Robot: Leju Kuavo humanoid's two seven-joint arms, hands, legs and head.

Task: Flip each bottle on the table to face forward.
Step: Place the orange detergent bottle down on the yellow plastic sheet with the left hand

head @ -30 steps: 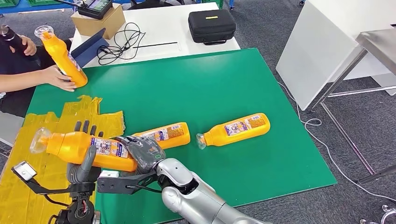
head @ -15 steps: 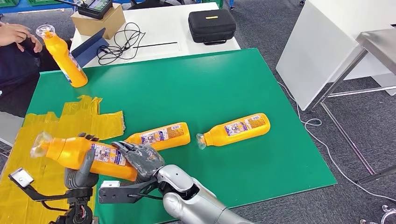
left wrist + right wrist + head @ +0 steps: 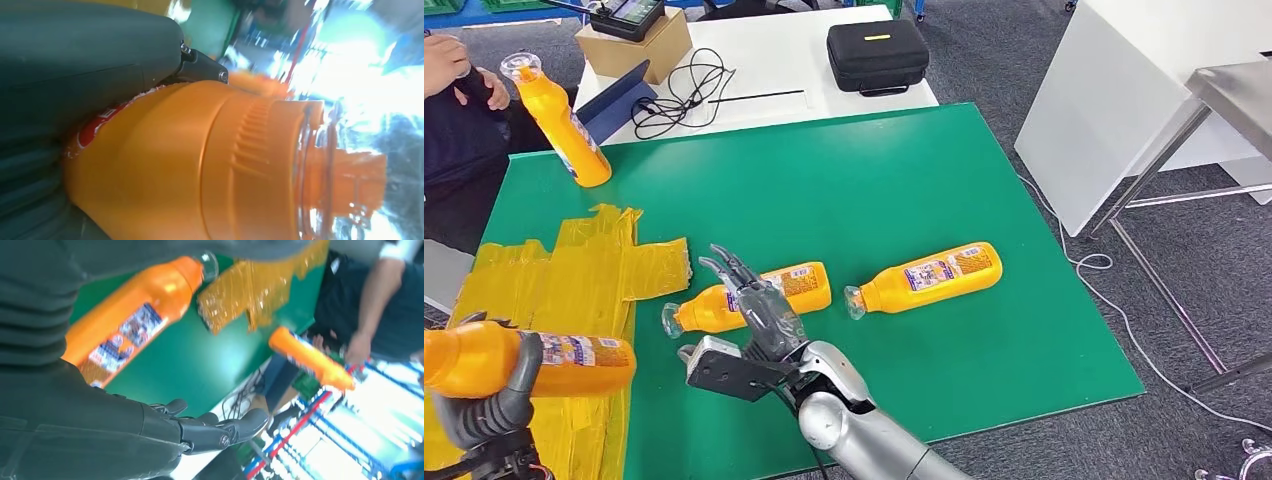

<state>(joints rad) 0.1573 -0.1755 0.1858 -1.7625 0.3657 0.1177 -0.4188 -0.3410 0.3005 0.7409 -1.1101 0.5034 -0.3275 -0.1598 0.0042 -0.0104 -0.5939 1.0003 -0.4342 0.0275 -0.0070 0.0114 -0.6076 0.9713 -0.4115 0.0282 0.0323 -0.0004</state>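
Bottle (image 3: 524,358) now gripped by left robot hand (image 3: 486,410) alone; right robot hand (image 3: 759,305) has let go, fingers spread.

Robotics test lab, green-matted worktop (image 3: 904,190) on grey carpet, white side table (image 3: 764,60) with coiled cables (image 3: 674,95), black equipment case (image 3: 877,55), cardboard box (image 3: 634,45)

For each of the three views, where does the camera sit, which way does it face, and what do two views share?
Head view: high on the body, facing down at the green table; both arms show.
Left wrist view: behind the left hand, close on its held bottle.
Right wrist view: behind the right hand, facing over the table.
Shared: head and right wrist views show the lying bottle.
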